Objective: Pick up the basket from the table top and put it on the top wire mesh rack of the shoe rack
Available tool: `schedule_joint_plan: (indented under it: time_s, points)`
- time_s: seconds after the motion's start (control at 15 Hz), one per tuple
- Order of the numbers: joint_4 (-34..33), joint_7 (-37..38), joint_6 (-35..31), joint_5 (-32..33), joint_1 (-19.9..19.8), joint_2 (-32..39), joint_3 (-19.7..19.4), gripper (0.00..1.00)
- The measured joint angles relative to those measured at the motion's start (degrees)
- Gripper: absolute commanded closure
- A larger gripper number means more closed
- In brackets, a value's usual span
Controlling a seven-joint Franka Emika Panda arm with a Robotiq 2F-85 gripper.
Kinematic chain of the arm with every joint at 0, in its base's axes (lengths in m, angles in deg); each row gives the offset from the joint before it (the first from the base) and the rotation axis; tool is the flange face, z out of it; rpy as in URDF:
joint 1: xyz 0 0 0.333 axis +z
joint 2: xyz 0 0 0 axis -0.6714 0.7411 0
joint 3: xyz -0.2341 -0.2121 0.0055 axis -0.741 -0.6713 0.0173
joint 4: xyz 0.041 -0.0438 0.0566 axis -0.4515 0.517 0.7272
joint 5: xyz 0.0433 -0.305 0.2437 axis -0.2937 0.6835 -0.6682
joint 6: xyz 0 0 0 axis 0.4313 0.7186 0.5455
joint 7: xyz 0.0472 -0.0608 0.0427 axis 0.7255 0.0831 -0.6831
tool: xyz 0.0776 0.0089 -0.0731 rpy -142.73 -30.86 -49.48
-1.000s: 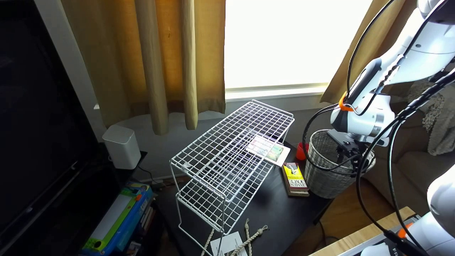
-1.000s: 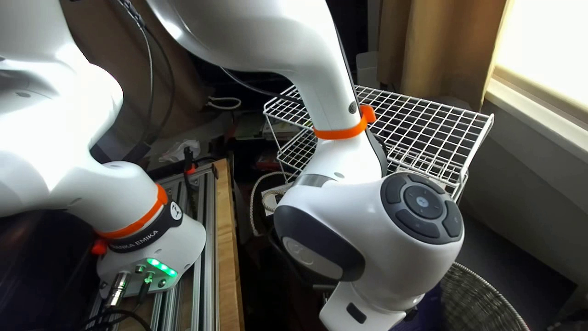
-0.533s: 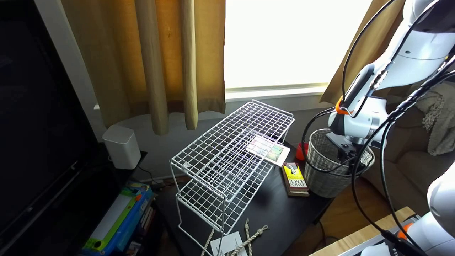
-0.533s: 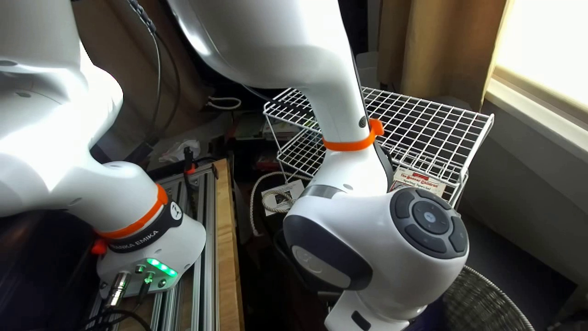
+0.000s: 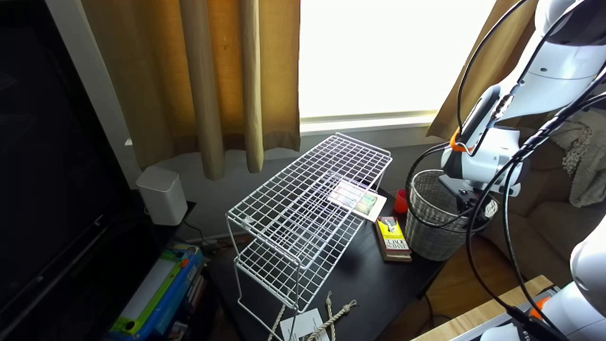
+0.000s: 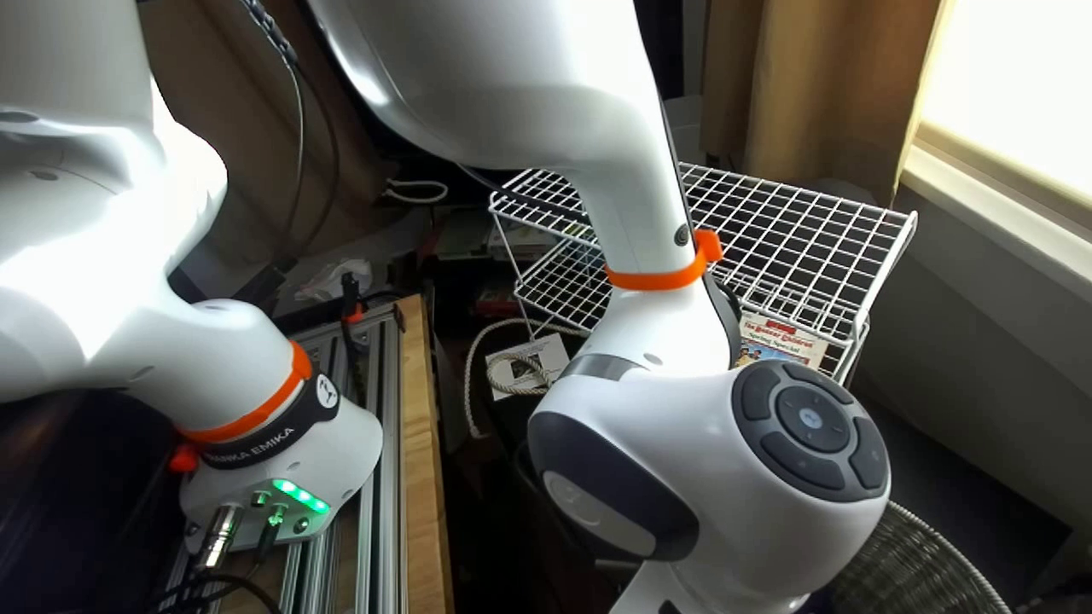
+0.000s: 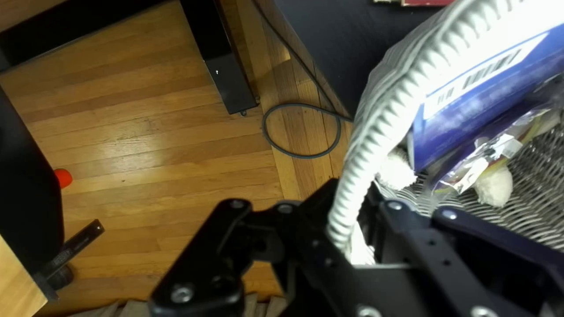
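In both exterior views the basket is a little displaced compared with one second ago, and the arm has shifted together with it. In the wrist view the hand is closing on the basket's rim, with one finger inside and one outside. So I judge that the grip is still closing. Whether the lift has begun and the base has already left the table, I cannot tell; it is at the table's corner, just beside a yellow book. The top wire mesh rack of the shoe rack is well apart from it, so the main carrying remains to be done. Inside the basket lie a blue box and a plastic packet; their weight may make it tilt in the hand.

The table is dark and carries also the shoe rack, a red cup, a white sheet and some rope. Behind it there is a bright window with yellow-brown curtains, and below, a wooden floor.
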Motion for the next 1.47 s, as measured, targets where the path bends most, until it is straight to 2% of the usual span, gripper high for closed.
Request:
schedule_joint_plan:
  time_s: [0.67, 1.0, 1.47]
  points:
    - [-0.2, 1.4, -2.7, 0.7, 7.1, -1.2, -6.7, 0.97]
    - [-0.1, 4.0, -3.0, 3.0, 12.1, -1.4, -11.1, 0.97]
    - [0.0, 6.8, -3.0, 7.1, 16.4, -1.4, -15.1, 0.97]
